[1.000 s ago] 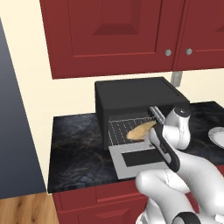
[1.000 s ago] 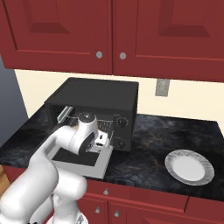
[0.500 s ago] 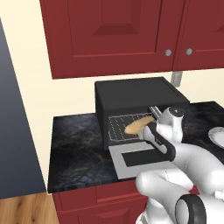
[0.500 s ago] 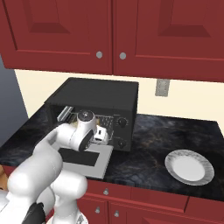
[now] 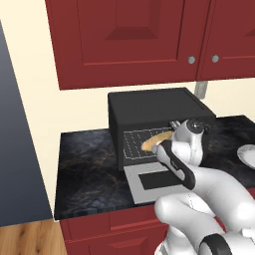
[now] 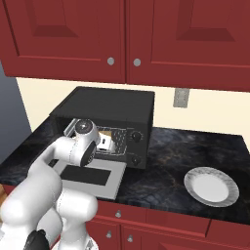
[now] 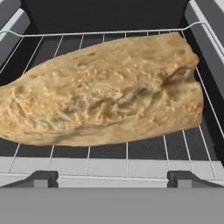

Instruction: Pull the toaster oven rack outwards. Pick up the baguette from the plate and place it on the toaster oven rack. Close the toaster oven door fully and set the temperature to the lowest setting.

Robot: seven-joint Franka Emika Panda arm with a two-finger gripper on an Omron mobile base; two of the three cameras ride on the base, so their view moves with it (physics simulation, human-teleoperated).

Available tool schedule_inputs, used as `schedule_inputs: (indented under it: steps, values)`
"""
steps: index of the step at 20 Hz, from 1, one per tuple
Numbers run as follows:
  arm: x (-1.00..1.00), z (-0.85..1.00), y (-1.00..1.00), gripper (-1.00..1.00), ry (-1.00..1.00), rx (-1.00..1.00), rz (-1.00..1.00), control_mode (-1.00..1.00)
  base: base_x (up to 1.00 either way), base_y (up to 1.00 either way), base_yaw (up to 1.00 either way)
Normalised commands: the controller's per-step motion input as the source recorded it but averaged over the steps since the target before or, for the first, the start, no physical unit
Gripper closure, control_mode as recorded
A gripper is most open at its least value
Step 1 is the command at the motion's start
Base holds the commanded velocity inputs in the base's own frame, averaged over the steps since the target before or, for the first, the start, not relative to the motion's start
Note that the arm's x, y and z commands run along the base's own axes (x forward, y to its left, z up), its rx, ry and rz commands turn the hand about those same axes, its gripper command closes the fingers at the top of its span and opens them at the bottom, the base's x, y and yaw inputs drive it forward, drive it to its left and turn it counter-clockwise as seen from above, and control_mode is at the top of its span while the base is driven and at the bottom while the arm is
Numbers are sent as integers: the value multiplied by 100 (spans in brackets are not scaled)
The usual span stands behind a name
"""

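Resting on the toaster oven rack [image 7: 109, 151], the baguette [image 7: 103, 94] faces the released pincer [image 7: 113, 178].

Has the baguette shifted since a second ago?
Yes. In the left base view the baguette now lies higher and further left against the toaster oven, on the toaster oven rack; the hand stands open.

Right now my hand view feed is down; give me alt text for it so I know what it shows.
The baguette lies on the toaster oven rack, golden-tan and stretching almost across the picture. The open pincer sits just short of it, its two dark fingertips wide apart at the bottom and touching nothing. Behind the loaf the dark cavity of the toaster oven recedes.
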Motion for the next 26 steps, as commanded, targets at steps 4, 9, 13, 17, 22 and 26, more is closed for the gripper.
schedule_inputs:
  steps: [4,9,13,17,22,26]
  values:
    - [-9,-3,3,-100,-3,-2,-1,-100,0,0,0]
    - [-23,-11,0,-100,3,-1,-1,-100,0,0,0]
    - [-16,-17,1,-100,4,-1,0,-100,0,0,0]
    - [3,-49,16,-100,2,-1,0,-100,0,0,0]
    - [17,-42,19,-100,1,0,0,-100,0,0,0]
    - [5,-49,2,-100,12,-1,0,-100,0,0,0]
